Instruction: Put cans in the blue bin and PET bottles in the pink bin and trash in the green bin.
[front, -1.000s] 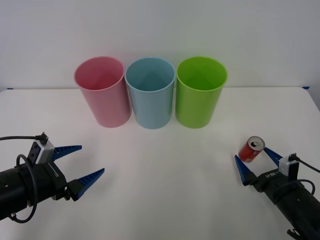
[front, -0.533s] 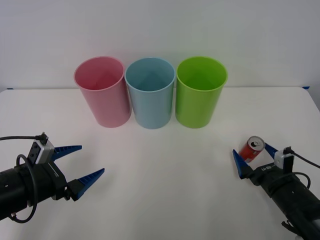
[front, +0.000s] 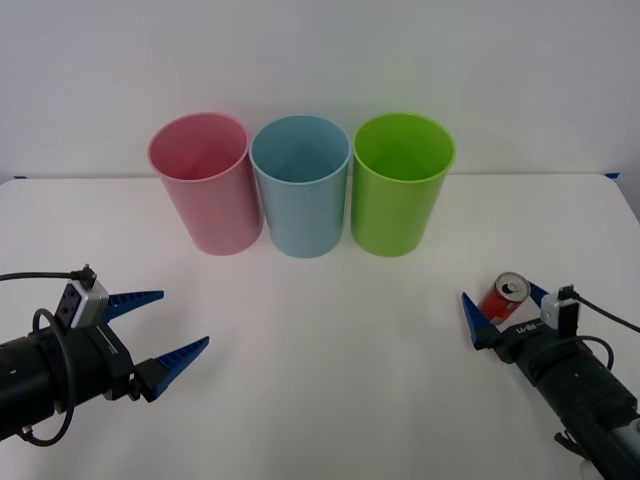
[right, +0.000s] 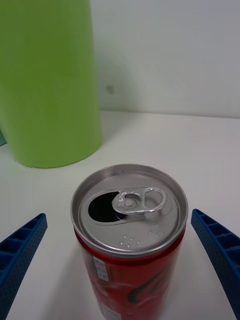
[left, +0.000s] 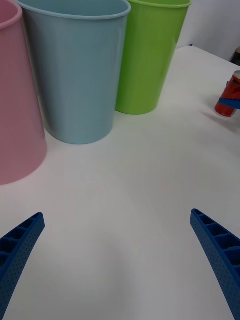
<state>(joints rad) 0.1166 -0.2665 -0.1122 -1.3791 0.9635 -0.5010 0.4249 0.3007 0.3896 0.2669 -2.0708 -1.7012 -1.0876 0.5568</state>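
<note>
A small red can (front: 499, 303) with a silver top stands upright at the table's right front. My right gripper (front: 502, 296) is open, one blue finger on each side of the can without touching it. In the right wrist view the can (right: 131, 250) stands between the spread fingers of the right gripper (right: 119, 216). The pink bin (front: 205, 190), blue bin (front: 300, 195) and green bin (front: 400, 195) stand in a row at the back. My left gripper (front: 184, 318) rests open at the left front, holding nothing. PET bottles and trash are out of view.
The white table (front: 330, 330) ends at a white wall behind the bins. In the left wrist view the pink bin (left: 12, 100), blue bin (left: 75, 70) and green bin (left: 150, 55) rise ahead of the left gripper (left: 117, 215), with the can (left: 229, 97) far off.
My right gripper has slid forward, so its fingers now reach further along both sides of the can. The left arm, the can and the bins have not moved.
</note>
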